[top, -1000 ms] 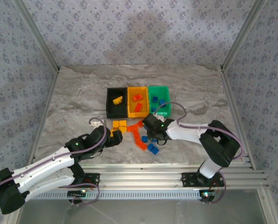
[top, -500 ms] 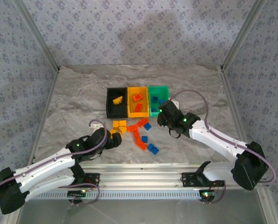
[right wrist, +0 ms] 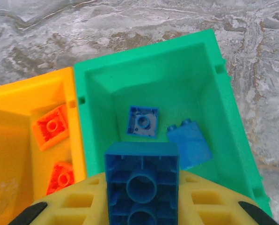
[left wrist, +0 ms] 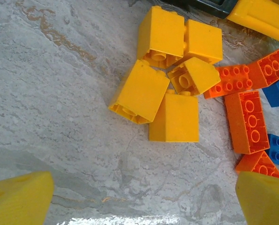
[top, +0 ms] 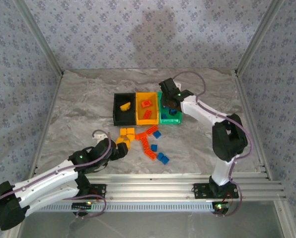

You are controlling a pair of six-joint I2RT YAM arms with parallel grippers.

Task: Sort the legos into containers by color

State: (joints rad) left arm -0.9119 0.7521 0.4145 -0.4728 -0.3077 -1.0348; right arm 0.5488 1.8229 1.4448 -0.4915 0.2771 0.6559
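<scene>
1. Nearest the arm bases, the left gripper hangs low over the table with its jaws spread wide and nothing between them. In its wrist view a yellow fingertip sits in each bottom corner, with bare marble between.
2. Just beyond it lies a clump of yellow bricks. From above it reads as one yellow patch. The left wrist view separates five pieces touching one another, some tipped so their hollow undersides show.
3. Right of the clump, red-orange bricks sprawl in a ragged, touching group. Four loose blue bricks lie among and just right of them.
4. Farther back, three bins stand in a touching row. The black bin on the left holds one yellow brick. The orange-yellow bin in the middle holds two red-orange pieces. The green bin is on the right.
5. The right gripper hovers over the green bin, clamped on a blue brick whose tubed underside faces the wrist camera. From above, the arm covers that grip. The right wrist view also shows two blue pieces on the green bin's floor, one of them upside down.
</scene>
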